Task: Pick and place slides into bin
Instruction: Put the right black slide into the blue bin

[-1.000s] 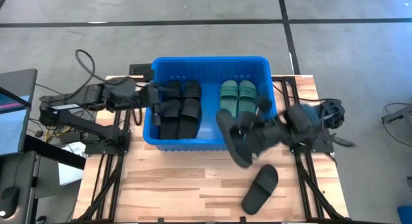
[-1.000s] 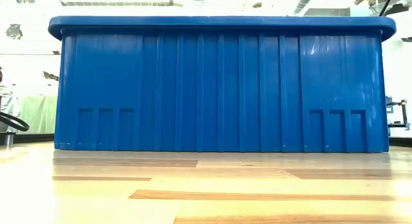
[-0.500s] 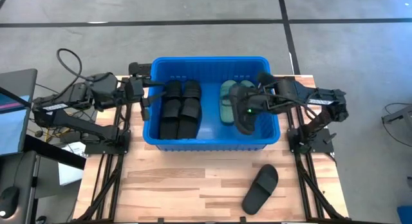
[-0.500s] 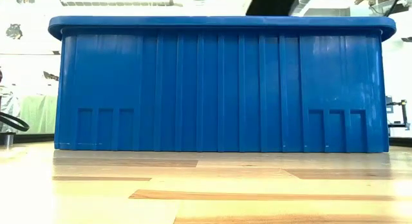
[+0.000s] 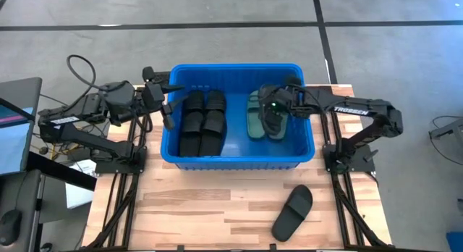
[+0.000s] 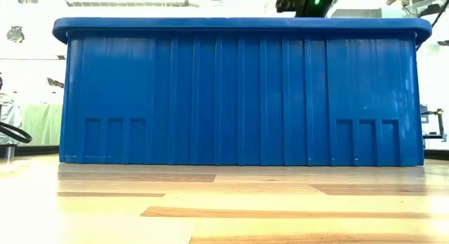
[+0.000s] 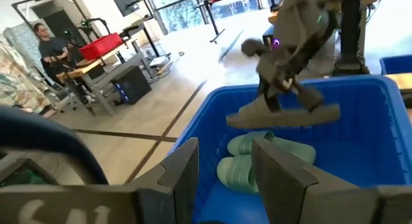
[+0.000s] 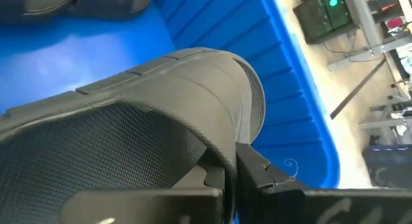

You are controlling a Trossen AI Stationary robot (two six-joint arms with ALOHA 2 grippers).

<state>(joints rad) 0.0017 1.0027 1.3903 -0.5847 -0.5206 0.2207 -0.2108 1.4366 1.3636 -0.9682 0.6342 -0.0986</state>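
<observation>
My right pincer (image 5: 278, 113) clamped on a black rubber slide (image 5: 273, 119), pale teal-green pair (image 5: 255, 120) just beneath, large blue plastic bin (image 5: 230, 160) around it.

The light wooden surface (image 5: 217, 208) carried a black frame of rails down each side, and around it lay a grey floor (image 5: 217, 9) crossed by dark lines, with a monitor (image 5: 14, 125) at the left edge and a looped black cable (image 5: 81, 67) near it. In the left wrist view, the room behind held a red bin (image 7: 100, 45) on a workbench, and a person (image 7: 48, 47) sat beside it near a dark screen (image 7: 125, 2).
</observation>
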